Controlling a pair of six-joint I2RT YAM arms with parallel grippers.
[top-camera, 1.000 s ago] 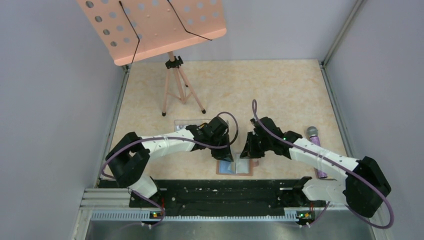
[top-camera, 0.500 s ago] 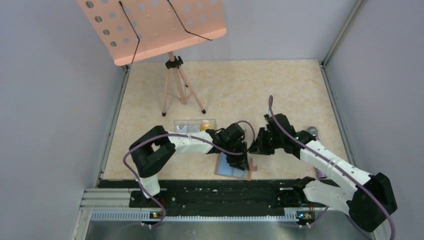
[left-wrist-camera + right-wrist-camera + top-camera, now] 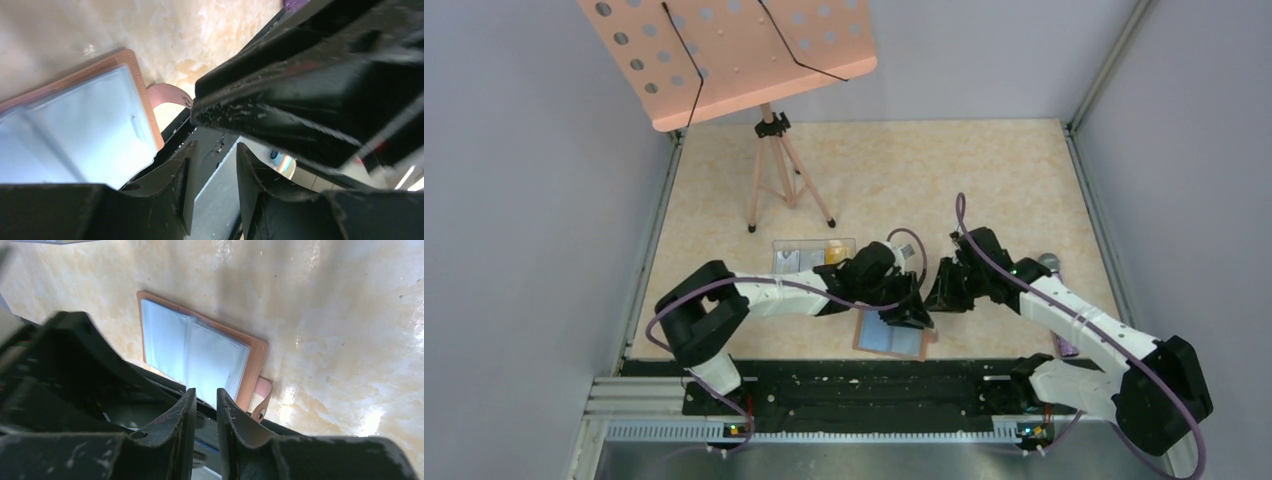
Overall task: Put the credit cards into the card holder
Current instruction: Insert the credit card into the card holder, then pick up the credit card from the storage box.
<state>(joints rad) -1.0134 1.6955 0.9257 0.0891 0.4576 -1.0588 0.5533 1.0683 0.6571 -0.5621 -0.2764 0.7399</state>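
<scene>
Pale marbled table (image 3: 984, 180) fills the walled booth, with a pink music stand (image 3: 724, 50) at the back left. Nearer the arms, a clear box (image 3: 799, 250) shows a yellow-orange patch that is probably the cards (image 3: 834, 247).

The left gripper (image 3: 215, 155) has swung right across the card holder (image 3: 889, 338) within the last second. Its jaws have parted and now stand apart with nothing between them. The holder lies open near the front edge, bluish pages up, and is skewed where it lay square a second ago.

The right gripper (image 3: 206, 397) has drawn back beside it, and its jaws show a narrow, empty gap. Both arms seem to be letting go, so a fresh card must be fetched.

Whether any card sits in the pages I cannot tell. The left arm covers the holder's far corner, and a microphone (image 3: 1049, 263) is half hidden behind the right arm.
</scene>
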